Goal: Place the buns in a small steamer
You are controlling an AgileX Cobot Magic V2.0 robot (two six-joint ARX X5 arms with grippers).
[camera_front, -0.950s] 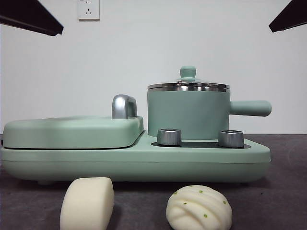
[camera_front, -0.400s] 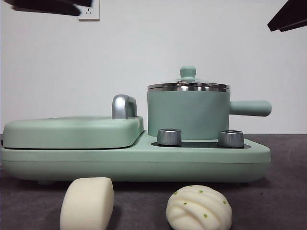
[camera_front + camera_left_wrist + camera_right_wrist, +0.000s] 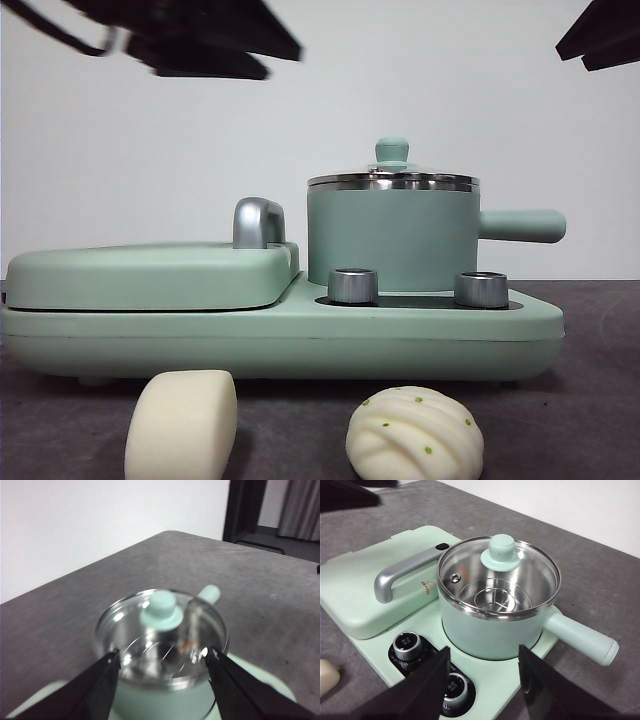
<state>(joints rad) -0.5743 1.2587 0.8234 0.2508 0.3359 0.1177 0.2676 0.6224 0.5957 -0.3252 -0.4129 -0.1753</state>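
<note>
The smooth cylinder-like bun (image 3: 182, 425) and the round pleated bun (image 3: 414, 434) with green flecks lie on the grey table in front of the appliance. The small steamer (image 3: 392, 235) stands on the appliance's right half, with its glass lid and green knob (image 3: 391, 152) on. My left gripper (image 3: 162, 655) is open and hovers left of the steamer, higher than its lid (image 3: 161, 611); in the front view it is a dark blur (image 3: 200, 45) at the top left. My right gripper (image 3: 484, 650) is open and empty, high up to the right of the steamer (image 3: 500, 595), and shows as a black tip (image 3: 600, 35) at the top right.
The flat mint-green griddle cover (image 3: 150, 275) with a chrome handle (image 3: 258, 222) fills the appliance's left half. Two steel knobs (image 3: 352, 285) (image 3: 481, 289) stand in front of the steamer. Its straight green handle (image 3: 522, 225) points right.
My left arm has come in from the top left corner and moved right, toward the steamer. The right arm, buns and steamer have not moved.
</note>
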